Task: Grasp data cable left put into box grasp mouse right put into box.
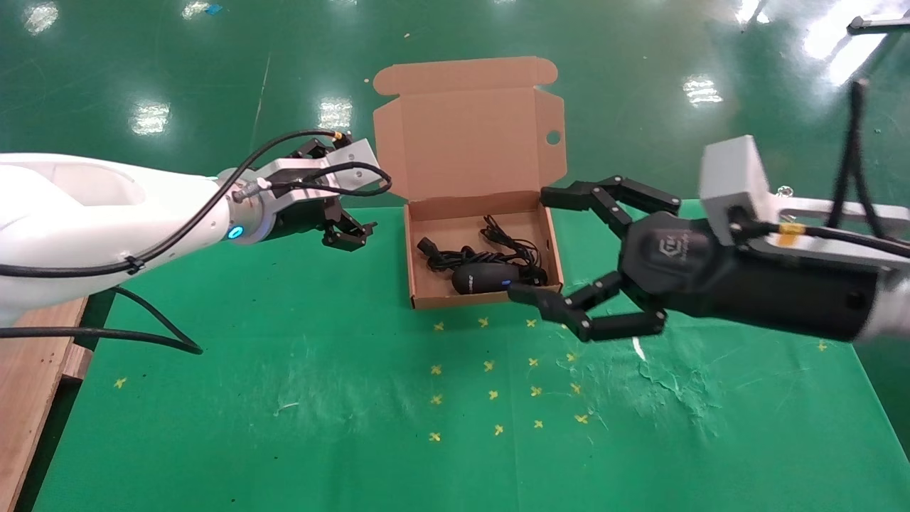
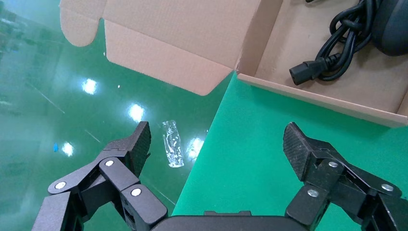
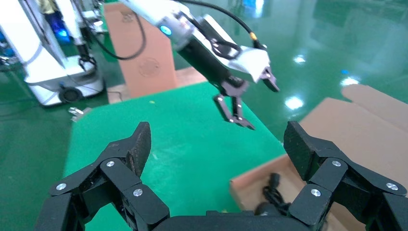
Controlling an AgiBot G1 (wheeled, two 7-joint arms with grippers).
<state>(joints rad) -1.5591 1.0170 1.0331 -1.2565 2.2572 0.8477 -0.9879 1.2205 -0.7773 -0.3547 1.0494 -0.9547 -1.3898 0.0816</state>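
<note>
head view first: right gripper (image 1: 558, 249) nearest, fingers (image 1: 569, 195) spread wide and holding nothing, hanging just beside the near right corner of the box (image 1: 483, 302). lower fingertip overlapping the box's front right edge, upper fingertip level with the right wall's far end. just beyond those fingers, inside the box, the mouse (image 1: 485, 278) lying near the front wall, blue mark toward the fingers. behind and beside the mouse, the data cable (image 1: 462, 256) bundled in loops on the box floor, its plug end pointing away from the right fingers, toward the left wall. lid standing open at the far side, round hole in the right flap.

across the box, left gripper (image 1: 346, 213) hovering above the green bench (image 1: 284, 398) near the box's far left corner, well apart from the right fingers; fingers parted wide, empty. left wrist view: both fingers (image 2: 134, 144) splayed with bare bench and glossy green floor between them, the box's left wall and the cable's black plug (image 2: 308, 71) ahead of the fingertips, not touching. small clear plastic scrap (image 2: 173, 150) on the floor just beside one fingertip.

right wrist view: fingers (image 3: 137, 144) equally wide, box corner (image 3: 255, 180) and a bit of cable between and below them, left gripper farther off over the bench edge.

yellow cross marks (image 1: 490, 393) scattered on the bench nearer than the box.
</note>
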